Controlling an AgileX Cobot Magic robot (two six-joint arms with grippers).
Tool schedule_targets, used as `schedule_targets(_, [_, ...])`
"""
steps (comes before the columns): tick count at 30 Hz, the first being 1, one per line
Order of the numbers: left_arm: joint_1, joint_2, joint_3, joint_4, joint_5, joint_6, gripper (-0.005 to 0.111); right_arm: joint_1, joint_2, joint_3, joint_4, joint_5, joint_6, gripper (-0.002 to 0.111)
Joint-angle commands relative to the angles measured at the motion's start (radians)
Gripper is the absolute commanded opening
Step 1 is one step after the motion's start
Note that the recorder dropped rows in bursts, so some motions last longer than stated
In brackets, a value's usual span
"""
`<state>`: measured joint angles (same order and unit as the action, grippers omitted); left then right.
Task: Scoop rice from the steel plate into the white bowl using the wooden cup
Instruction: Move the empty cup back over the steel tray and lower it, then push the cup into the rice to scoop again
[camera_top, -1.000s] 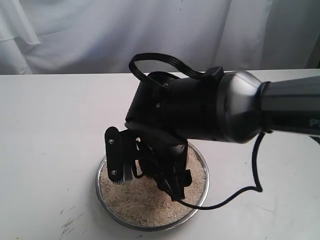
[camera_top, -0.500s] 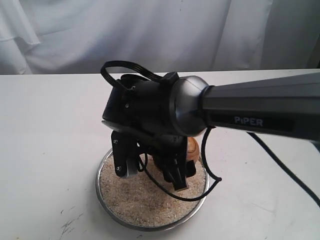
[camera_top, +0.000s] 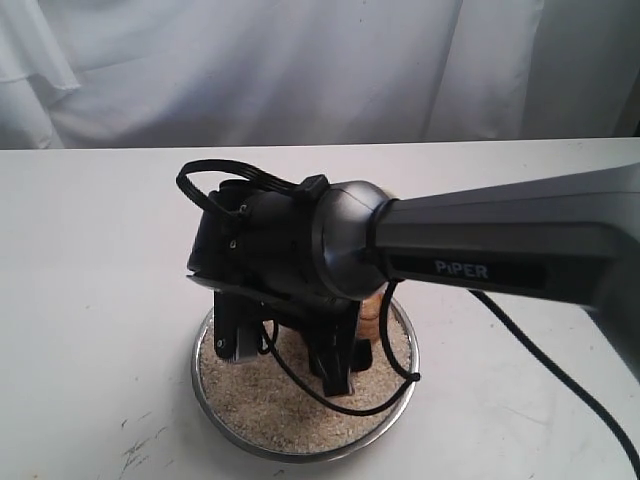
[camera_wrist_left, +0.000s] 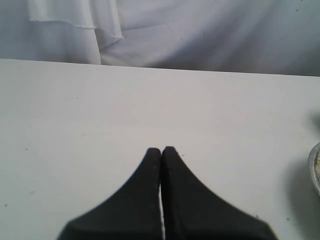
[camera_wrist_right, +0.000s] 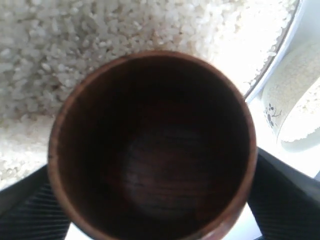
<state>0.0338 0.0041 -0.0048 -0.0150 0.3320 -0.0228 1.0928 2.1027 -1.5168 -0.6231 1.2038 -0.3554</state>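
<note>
Gripping wooden cup (camera_wrist_right: 152, 150) with right tool (camera_wrist_right: 157, 205), jaws clamped wide around its body, low over steel plate (camera_top: 300, 452), probably to set cup down and let go. No grains inside cup; rice (camera_wrist_right: 45, 55) covering plate. White bowl (camera_wrist_right: 274, 107) just outside plate rim, rice inside. Resting left tool (camera_wrist_left: 161, 152), tips together, above worktop (camera_wrist_left: 75, 110) beside plate, presumably clear of the action.

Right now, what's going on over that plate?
The right fingers hold the wooden cup over the rice in the steel plate. The cup is empty, with its mouth facing the wrist camera. The white bowl sits just beside the plate and already has some rice in it. The left fingers are shut on nothing, over the table off to the plate's side.
</note>
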Motion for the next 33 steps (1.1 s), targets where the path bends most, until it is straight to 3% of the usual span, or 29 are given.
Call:
schedule_targets(1, [-0.003, -0.004, 0.005, 0.001, -0.013, -0.001, 0.0, 0.002, -0.009, -0.006, -0.023, -0.005, 0.022, 0.0])
schedule_targets(5, [-0.003, -0.004, 0.005, 0.001, -0.013, -0.001, 0.0, 0.002, -0.009, -0.006, -0.014, -0.009, 0.03, 0.002])
schedule_targets(8, [-0.003, -0.004, 0.005, 0.001, -0.013, -0.001, 0.0, 0.002, -0.009, -0.006, -0.002, -0.014, 0.03, 0.013])
schedule_targets(15, [-0.003, -0.004, 0.005, 0.001, -0.013, -0.001, 0.0, 0.002, -0.009, -0.006, -0.003, -0.039, 0.082, 0.065])
schedule_targets(19, [-0.003, -0.004, 0.005, 0.001, -0.013, -0.001, 0.0, 0.002, -0.009, -0.006, -0.04, -0.058, 0.186, 0.083])
schedule_targets(33, [-0.003, -0.004, 0.005, 0.001, -0.013, -0.001, 0.0, 0.002, -0.015, 0.005, -0.042, -0.077, 0.195, 0.088])
